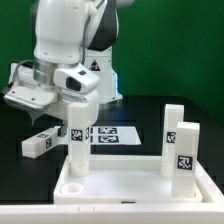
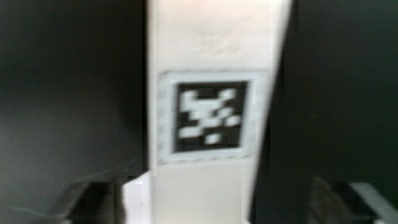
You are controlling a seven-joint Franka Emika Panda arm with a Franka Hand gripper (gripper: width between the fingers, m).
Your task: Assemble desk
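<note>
With the gripper [image 2: 222, 200] jaws apart either side of the lying white rectangular tagged block leg [image 2: 212, 100], I'd lift straight up, clearing the white square rimmed plastic panel [image 1: 130, 188] without nudging it.

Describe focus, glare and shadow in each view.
Exterior view: fairly sharp; bright, even light nearly washes out the white panel and legs, and the black table swallows shadows. Wrist view: soft and blurred; the close leg glares white, its tag fuzzy, and the surroundings are dark.

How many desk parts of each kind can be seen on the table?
Upright legs: 3
Lying leg: 1
Square panel: 1
Marker board: 1
Total: 6
</note>
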